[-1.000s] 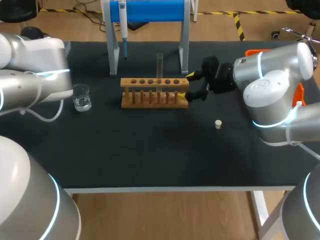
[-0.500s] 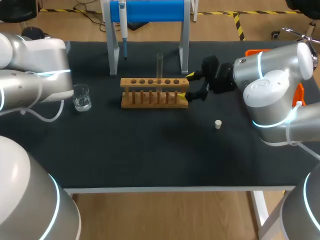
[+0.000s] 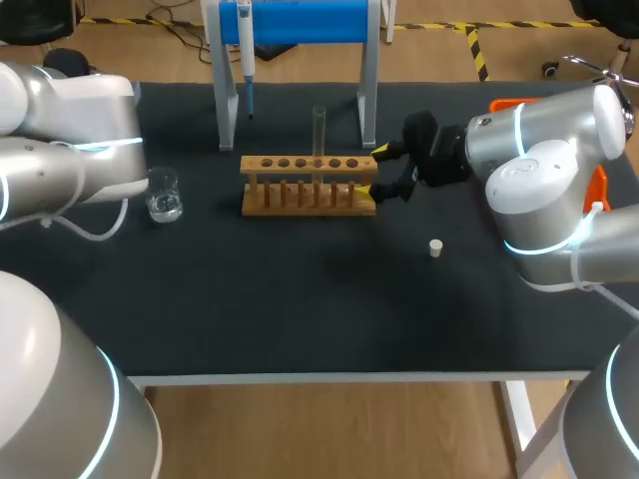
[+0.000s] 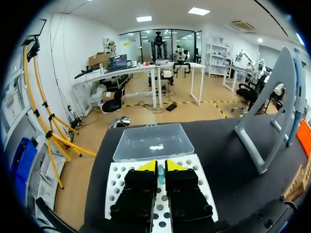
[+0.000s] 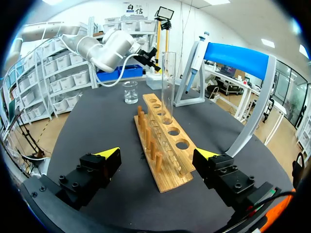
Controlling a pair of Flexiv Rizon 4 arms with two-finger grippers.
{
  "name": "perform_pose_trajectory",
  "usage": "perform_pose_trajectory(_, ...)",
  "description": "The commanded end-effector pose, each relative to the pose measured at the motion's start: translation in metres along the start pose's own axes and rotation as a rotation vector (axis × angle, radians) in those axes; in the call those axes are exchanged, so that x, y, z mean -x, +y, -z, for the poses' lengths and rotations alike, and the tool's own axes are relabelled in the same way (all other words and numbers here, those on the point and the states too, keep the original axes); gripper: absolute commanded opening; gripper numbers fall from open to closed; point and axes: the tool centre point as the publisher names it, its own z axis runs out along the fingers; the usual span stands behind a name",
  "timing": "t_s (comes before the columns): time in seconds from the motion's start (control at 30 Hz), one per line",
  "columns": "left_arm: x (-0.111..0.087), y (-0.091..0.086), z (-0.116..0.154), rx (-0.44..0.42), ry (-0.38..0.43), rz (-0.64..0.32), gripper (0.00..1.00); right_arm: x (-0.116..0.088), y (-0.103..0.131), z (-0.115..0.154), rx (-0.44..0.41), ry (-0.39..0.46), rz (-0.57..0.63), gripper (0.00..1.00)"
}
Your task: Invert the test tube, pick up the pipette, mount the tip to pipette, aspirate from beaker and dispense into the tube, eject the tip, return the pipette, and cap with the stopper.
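A clear test tube point(image 3: 319, 128) point(image 5: 168, 82) stands upright in the wooden rack point(image 3: 310, 185) point(image 5: 167, 145). My right gripper point(image 3: 377, 170) point(image 5: 158, 155) is open, with one finger on each side of the rack's right end and not touching it. The pipette point(image 3: 246, 50) point(image 5: 196, 54) hangs on the blue-topped stand point(image 3: 300, 20). The beaker point(image 3: 163, 195) point(image 5: 129, 92) sits at the left and the white stopper point(image 3: 435, 247) lies at the right. My left gripper point(image 4: 161, 167) hangs over a white tip rack point(image 4: 201, 170), shut on a small bluish pipette tip point(image 4: 161, 173). My left arm's links hide it in the head view.
A clear plastic box point(image 4: 153, 141) lies just beyond the tip rack. An orange object point(image 3: 599, 190) sits at the table's right edge behind my right arm. Bare black tabletop point(image 3: 300, 299) stretches in front of the wooden rack.
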Motion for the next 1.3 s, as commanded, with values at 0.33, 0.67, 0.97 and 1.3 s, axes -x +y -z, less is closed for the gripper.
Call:
perform_pose_trajectory(0.33,-0.001,-0.011,0.015,-0.007,-0.029,-0.043,0.0,0.0,0.0,0.001,-0.001,0.001,0.0,1.0)
perform_pose_trajectory(0.67,0.001,-0.027,0.028,-0.04,-0.05,-0.056,0.0,0.0,0.0,0.001,-0.001,0.001,0.0,1.0)
perform_pose_trajectory(0.97,-0.005,-0.051,0.052,-0.08,-0.051,-0.102,0.0,0.0,0.0,0.001,-0.001,0.001,0.0,1.0)
perform_pose_trajectory(1.3,-0.041,-0.07,0.118,-0.139,0.223,-0.284,0.0,0.0,0.0,0.001,-0.001,0.001,0.0,1.0)
